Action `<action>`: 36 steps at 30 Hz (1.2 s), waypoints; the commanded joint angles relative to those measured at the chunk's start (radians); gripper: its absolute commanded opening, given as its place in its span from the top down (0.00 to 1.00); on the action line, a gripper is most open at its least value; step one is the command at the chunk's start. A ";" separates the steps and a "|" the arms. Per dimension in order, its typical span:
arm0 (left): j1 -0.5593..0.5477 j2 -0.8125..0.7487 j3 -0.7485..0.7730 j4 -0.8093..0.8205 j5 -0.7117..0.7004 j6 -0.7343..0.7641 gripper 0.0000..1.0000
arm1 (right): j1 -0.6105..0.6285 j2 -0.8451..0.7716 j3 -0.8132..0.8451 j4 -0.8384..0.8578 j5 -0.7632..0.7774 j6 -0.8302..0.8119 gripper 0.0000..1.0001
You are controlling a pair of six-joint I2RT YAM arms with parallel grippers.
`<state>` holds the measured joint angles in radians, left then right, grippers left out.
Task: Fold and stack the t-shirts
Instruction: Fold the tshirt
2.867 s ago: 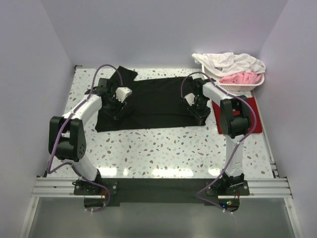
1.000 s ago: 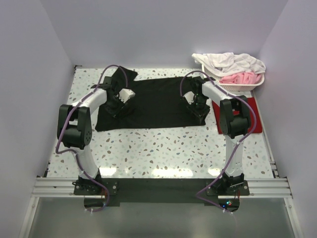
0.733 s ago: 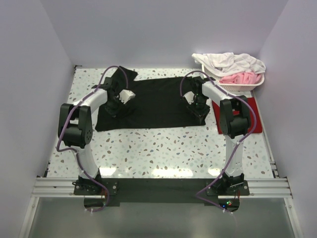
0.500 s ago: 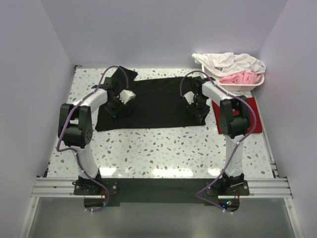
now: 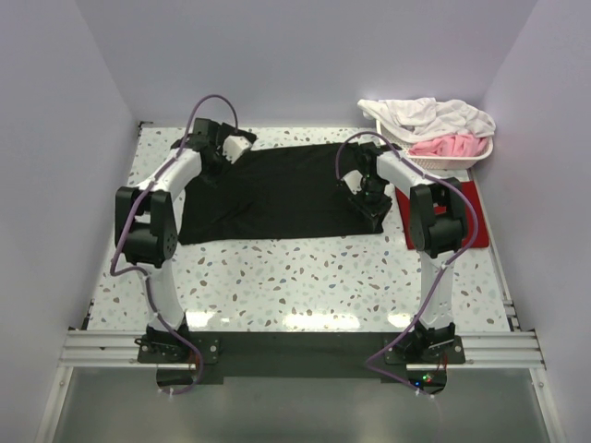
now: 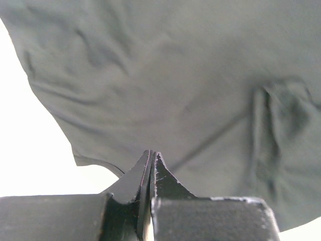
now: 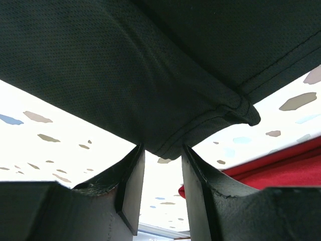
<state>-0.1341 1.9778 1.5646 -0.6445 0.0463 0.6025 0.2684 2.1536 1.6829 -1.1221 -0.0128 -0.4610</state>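
A black t-shirt (image 5: 286,198) lies spread flat across the far half of the speckled bench (image 5: 305,286), its long side running left to right, with one robot arm at each end of it. The left hand (image 5: 229,146) reaches to the far-left corner of the shirt, close to the bench's far edge. The left wrist view shows its two fingers pressed tight together with no gap, the shirt's curved edge running right into their tips, but the fingers hover above the cloth, pinching nothing. The rest of the dark fabric lies lightly wrinkled beyond them.

The right hand (image 5: 369,205) sits low at the shirt's right end. From its wrist camera the fingers stand partly apart, and a stitched hem corner of the black cloth dips into the gap between their tips. Bare bench shows through the gap lower down, and no firm grip can be made out.

A dark red t-shirt (image 5: 469,196) lies flat by the bench's right edge, just beside the black one and partly hidden under the right arm. In the far-right corner stands a white basket (image 5: 462,159) heaped with white cloth (image 5: 425,115) and pink cloth (image 5: 448,145).
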 commanded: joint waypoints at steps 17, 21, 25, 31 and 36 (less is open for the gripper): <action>0.022 -0.013 -0.044 -0.310 0.291 0.088 0.65 | 0.002 -0.006 0.018 -0.011 0.024 -0.008 0.61; 0.022 0.015 -0.040 -0.317 0.285 0.088 0.65 | 0.003 -0.006 0.020 -0.012 0.025 -0.008 0.61; 0.022 0.019 -0.061 -0.262 0.248 0.074 0.74 | 0.003 -0.005 0.024 -0.015 0.027 -0.004 0.61; 0.022 0.024 -0.052 -0.202 0.178 0.051 0.93 | 0.003 -0.006 0.020 -0.016 0.027 -0.001 0.61; 0.022 0.041 -0.017 -0.222 0.193 0.062 1.00 | 0.003 -0.003 0.024 -0.015 0.030 -0.001 0.61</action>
<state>-0.1143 2.0022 1.5093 -0.8871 0.2379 0.6659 0.2684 2.1536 1.6829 -1.1221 0.0090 -0.4644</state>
